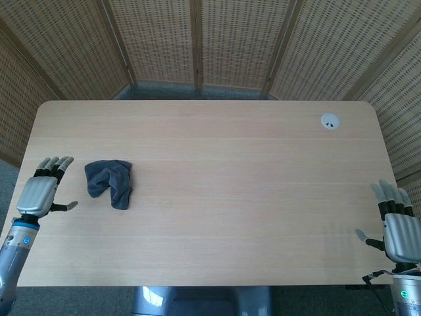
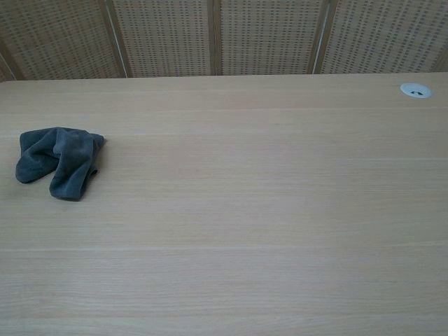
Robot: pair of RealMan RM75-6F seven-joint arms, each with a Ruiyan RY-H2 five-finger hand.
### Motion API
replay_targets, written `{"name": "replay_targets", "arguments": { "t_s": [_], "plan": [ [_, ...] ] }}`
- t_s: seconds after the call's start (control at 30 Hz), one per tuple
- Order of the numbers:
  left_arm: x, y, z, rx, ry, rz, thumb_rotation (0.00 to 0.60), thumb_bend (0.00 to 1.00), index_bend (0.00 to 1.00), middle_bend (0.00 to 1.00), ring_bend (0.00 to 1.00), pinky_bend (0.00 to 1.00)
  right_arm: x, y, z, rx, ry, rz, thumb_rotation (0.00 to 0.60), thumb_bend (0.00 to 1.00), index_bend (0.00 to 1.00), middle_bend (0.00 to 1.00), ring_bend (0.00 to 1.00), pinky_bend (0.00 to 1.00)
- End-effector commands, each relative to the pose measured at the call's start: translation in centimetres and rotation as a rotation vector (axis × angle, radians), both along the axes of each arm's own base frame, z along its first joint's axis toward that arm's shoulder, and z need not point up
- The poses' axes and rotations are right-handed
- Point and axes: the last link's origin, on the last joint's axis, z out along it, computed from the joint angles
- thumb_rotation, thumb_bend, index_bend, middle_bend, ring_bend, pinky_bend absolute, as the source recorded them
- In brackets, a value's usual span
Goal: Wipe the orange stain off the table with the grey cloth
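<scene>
The grey cloth [image 1: 110, 182] lies crumpled on the left part of the wooden table [image 1: 223, 171]; the chest view shows the cloth [image 2: 59, 159] at its left side. My left hand [image 1: 41, 194] hovers at the table's left edge, a short way left of the cloth, fingers spread and holding nothing. At the front right corner my right hand [image 1: 396, 227] is open too, fingers pointing away from me. No orange stain shows on the tabletop in either view. Neither hand appears in the chest view.
A small white round cable grommet [image 1: 329, 120] sits in the tabletop near the back right corner, also seen as the grommet [image 2: 416, 89] in the chest view. Woven wicker screens [image 1: 197, 39] stand behind the table.
</scene>
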Motion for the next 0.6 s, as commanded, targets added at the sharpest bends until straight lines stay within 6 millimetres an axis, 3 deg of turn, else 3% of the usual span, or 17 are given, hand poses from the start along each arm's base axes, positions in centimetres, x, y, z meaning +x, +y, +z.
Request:
{"name": "replay_targets", "arguments": {
  "t_s": [0.03,0.4,0.6],
  "plan": [
    [-1.0,-2.3,1.3,0.051,-0.003,-0.002,0.600,0.00,0.00,0.00,0.00,0.02,0.0,0.0,0.1,0.002,0.003,0.000,0.600,0.00,0.00,0.00,0.00,0.00],
    [-1.5,-7.4,2.9,0.199,-0.064,-0.038,0.600,0.00,0.01,0.00,0.00,0.01,0.1,0.1,0.6,-0.030,0.022,0.006,0.600,0.00,0.00,0.00,0.00,0.00],
    [-1.2,-8.3,3.3,0.187,-0.057,-0.032,0.600,0.00,0.02,0.00,0.00,0.02,0.2,0.2,0.8,-0.036,0.056,0.007,0.600,0.00,0.00,0.00,0.00,0.00]
  ]
}}
